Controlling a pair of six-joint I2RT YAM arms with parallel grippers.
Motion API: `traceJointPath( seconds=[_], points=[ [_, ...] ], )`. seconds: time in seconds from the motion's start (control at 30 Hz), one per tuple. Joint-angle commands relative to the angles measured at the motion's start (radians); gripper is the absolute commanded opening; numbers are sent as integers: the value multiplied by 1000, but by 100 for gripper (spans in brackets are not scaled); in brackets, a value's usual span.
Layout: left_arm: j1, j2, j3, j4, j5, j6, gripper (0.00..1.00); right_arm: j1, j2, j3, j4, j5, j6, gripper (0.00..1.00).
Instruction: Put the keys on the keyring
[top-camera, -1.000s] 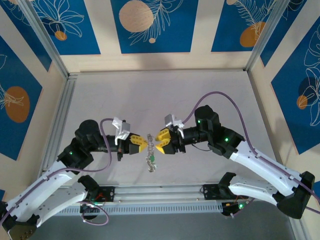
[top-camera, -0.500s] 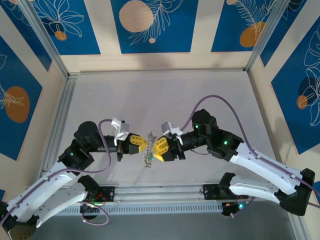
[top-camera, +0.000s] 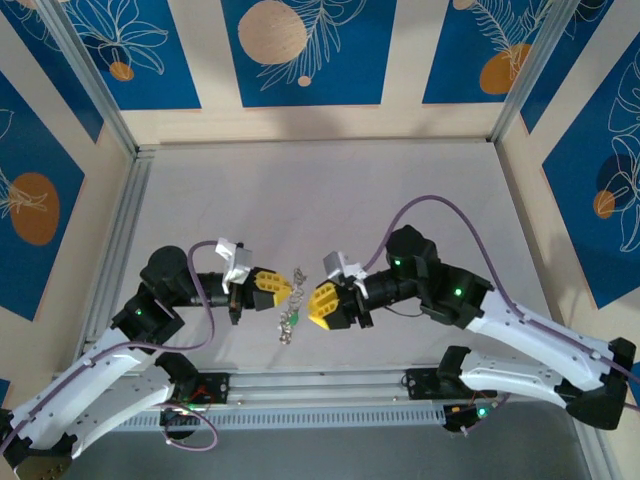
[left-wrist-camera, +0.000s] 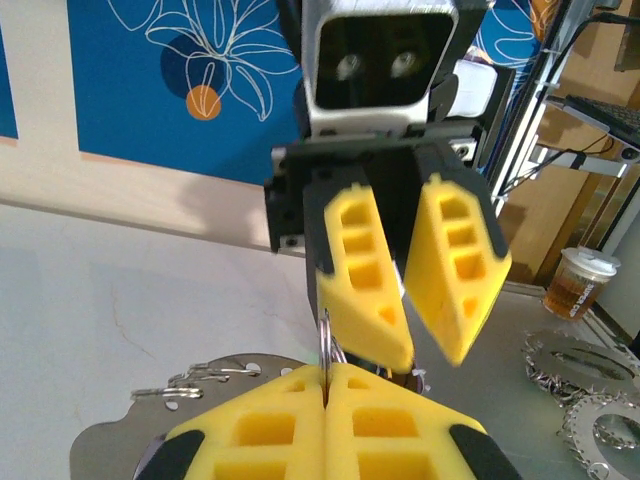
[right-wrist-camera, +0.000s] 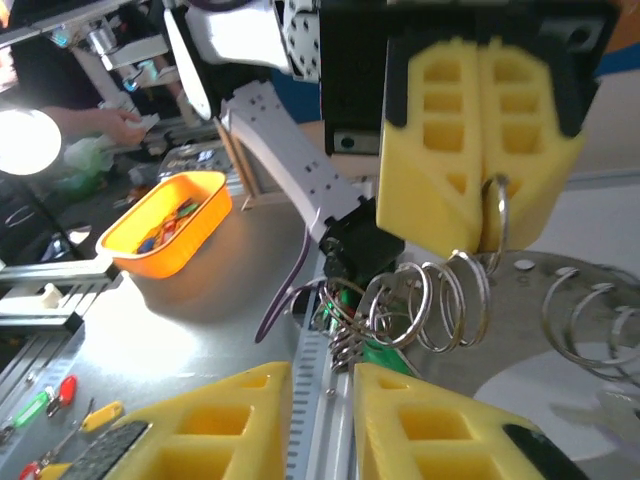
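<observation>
Keyring (right-wrist-camera: 487, 212) pinched in left hand (top-camera: 288, 289), keys (top-camera: 289, 326) dangling below.

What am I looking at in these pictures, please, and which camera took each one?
Two robot arms are bolted at the near edge of a table, each ending in a two-finger gripper with yellow pads. The overhead picture looks down from above and behind them. The other two come from a camera on each wrist, so each shows its own fingers at the bottom and the other gripper opposite. The left gripper is shut, pinching the thin wire keyring. A large flat metal ring with small wire rings and keys around its edge, one of them green, hangs from it above the table. The right gripper faces it with its jaws apart, holding nothing that I can see.
</observation>
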Motion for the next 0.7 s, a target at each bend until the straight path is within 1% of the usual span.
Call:
traceJointPath(
  seconds=[0.0, 0.07, 0.1, 0.33, 0.6, 0.67],
  points=[
    [-13, -13, 8, 65, 38, -4, 0, 5, -47, 22, -19, 122, -6, 29],
    [-14, -14, 8, 67, 42, -4, 0, 1, -45, 31, 0, 156, -13, 30],
    [-13, -15, 8, 67, 44, -4, 0, -5, -36, 33, 20, 154, -10, 29],
    [-13, -26, 10, 59, 48, -1, 0, -18, 58, 48, 112, 64, 9, 22],
    [-14, -17, 12, 49, 54, 9, 0, -17, 65, 53, 180, -28, 41, 21],
    [-13, -14, 12, 51, 56, 8, 0, -17, 65, 51, 185, -30, 42, 21]
  ],
)
